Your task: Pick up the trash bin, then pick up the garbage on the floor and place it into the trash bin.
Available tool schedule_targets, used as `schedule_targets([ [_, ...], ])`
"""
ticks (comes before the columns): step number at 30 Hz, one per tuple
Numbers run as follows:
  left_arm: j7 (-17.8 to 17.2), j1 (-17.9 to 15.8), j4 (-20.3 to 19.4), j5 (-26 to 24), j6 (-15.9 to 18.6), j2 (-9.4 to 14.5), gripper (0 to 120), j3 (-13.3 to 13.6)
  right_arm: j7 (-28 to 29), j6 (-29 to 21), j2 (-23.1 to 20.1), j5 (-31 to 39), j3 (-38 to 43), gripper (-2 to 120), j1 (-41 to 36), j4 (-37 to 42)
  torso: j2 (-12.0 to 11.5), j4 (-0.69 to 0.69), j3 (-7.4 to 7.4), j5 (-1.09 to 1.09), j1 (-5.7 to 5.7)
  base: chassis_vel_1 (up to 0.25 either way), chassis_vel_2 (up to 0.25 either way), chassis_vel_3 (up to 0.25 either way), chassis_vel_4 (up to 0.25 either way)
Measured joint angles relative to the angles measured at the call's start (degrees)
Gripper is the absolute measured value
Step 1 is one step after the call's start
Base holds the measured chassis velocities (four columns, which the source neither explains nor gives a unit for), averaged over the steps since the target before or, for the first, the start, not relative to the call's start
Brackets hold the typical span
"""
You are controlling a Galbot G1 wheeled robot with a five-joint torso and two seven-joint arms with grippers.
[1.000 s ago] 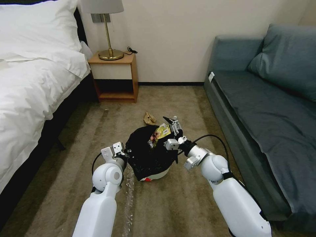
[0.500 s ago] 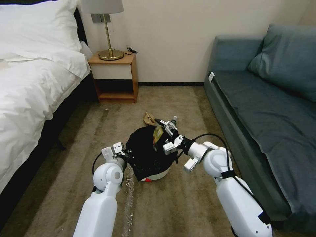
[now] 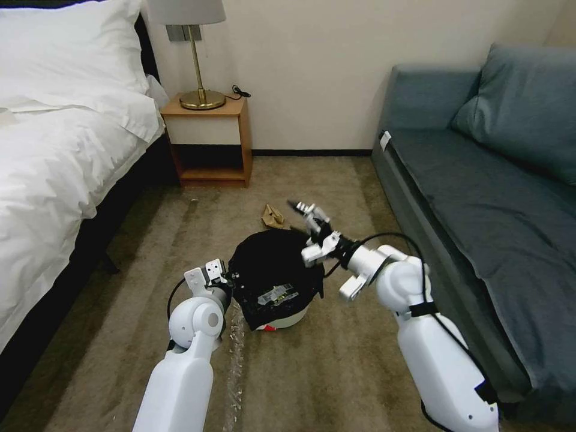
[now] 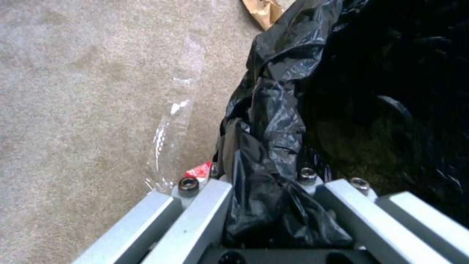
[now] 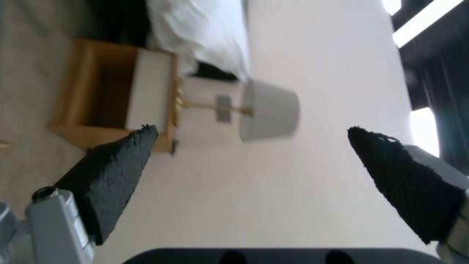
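The left gripper [image 3: 217, 271] is clamped on the black-lined rim of the trash bin [image 3: 273, 282], held above the carpet [image 3: 336, 372]. The right gripper [image 3: 307, 223] hangs spread and empty over the bin's far edge, a wrapper [image 3: 275, 294] lying inside, a tan paper wad [image 3: 273, 216] beyond on the carpet

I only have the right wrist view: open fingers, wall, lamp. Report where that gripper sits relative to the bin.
Observer: The right gripper is raised just past the far right rim of the bin, holding nothing.
Operator: Tell me what's in the bin.
Observer: A wrapper lies inside, on the black liner.
Operator: Confirm the left hold.
Observer: The left gripper is shut on the liner at the bin's near left rim.
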Motion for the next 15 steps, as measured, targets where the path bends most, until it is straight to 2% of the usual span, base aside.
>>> schedule_targets([
  [1, 0.0, 0.0, 0.0, 0.0, 0.0, 0.0, 3, 0.0, 0.0, 0.0, 0.0, 0.0, 0.0, 100, 0.0, 0.0, 0.0, 0.0, 0.0, 0.0, 0.0, 0.0, 0.0, 0.0, 0.0],
  [2, 0.04, -0.01, -0.07, 0.0, 0.0, 0.0, 3, 0.01, 0.29, -2.44, -0.09, 3.76, 0.44, 100, 0.03, 0.13, 0.0, 0.0, 0.0, 0.0, 0.0, 0.0, 0.0, 0.0, 0.0],
  [3, 0.11, -0.03, -0.17, 0.0, 0.0, 0.02, 3, -0.03, 0.85, -6.39, -0.37, 10.89, 0.69, 100, -0.22, 0.12, 0.0, 0.0, 0.0, 0.0, 0.0, 0.0, 0.0, 0.0, 0.0],
  [4, 0.11, -0.03, -0.17, 0.0, 0.0, 0.02, 3, -0.03, 0.85, -6.39, -0.37, 10.89, 0.69, 100, -0.22, 0.12, 0.0, 0.0, 0.0, 0.0, 0.0, 0.0, 0.0, 0.0, 0.0],
  [5, 0.28, -0.05, -0.23, 0.01, -0.07, 0.11, 3, -0.13, 2.46, -11.23, -0.74, 21.09, 0.63, 100, -0.96, -0.25, 0.0, 0.0, 0.0, 0.0, 0.0, 0.0, 0.0, 0.0, 0.0],
  [6, 0.42, -0.06, -0.3, 0.0, -0.15, 0.2, 3, -0.26, 3.87, -14.47, -0.93, 28.21, 0.49, 100, -1.55, -0.58, 0.0, -0.01, 0.0, 0.01, 0.0, 0.0, 0.0, 0.0, 0.0],
  [7, 0.42, -0.06, -0.3, 0.0, -0.15, 0.2, 3, -0.26, 3.87, -14.47, -0.93, 28.21, 0.49, 100, -1.55, -0.58, 0.0, -0.01, 0.0, 0.01, 0.0, 0.0, 0.0, 0.0, 0.0],
  [8, 0.59, -0.06, -0.48, 0.0, -0.23, 0.31, 3, -0.47, 5.61, -17.92, -1.06, 36.74, 0.48, 100, -2.24, -0.94, 0.0, -0.01, 0.0, 0.01, 0.0, 0.0, 0.0, 0.0, 0.0],
  [9, 0.69, -0.07, -0.65, -0.01, -0.31, 0.38, 3, -0.69, 6.49, -19.44, -1.1, 41.22, 0.71, 100, -2.56, -1.2, 0.0, 0.0, 0.0, 0.01, 0.0, 0.0, 0.0, 0.0, 0.0],
  [10, 0.69, -0.07, -0.65, -0.01, -0.31, 0.38, 3, -0.69, 6.49, -19.44, -1.1, 41.22, 0.71, 100, -2.56, -1.2, 0.0, 0.0, 0.0, 0.01, 0.0, 0.0, 0.0, 0.0, 0.0],
  [13, 0.87, -0.24, -1.26, -0.21, -0.55, 0.65, 3, -1.45, 8.0, -21.55, -1.08, 51.22, 3.1, 100, -3.39, -2.69, 0.0, -0.01, 0.0, 0.01, 0.0, 0.0, 0.0, 0.0, 0.0],
  [15, 0.9, -0.29, -1.41, -0.31, -0.6, 0.7, 3, -1.69, 8.38, -21.97, -1.11, 53.29, 3.56, 100, -3.64, -3.09, 0.0, -0.01, 0.0, 0.01, 0.0, 0.0, 0.0, 0.0, 0.0],
])
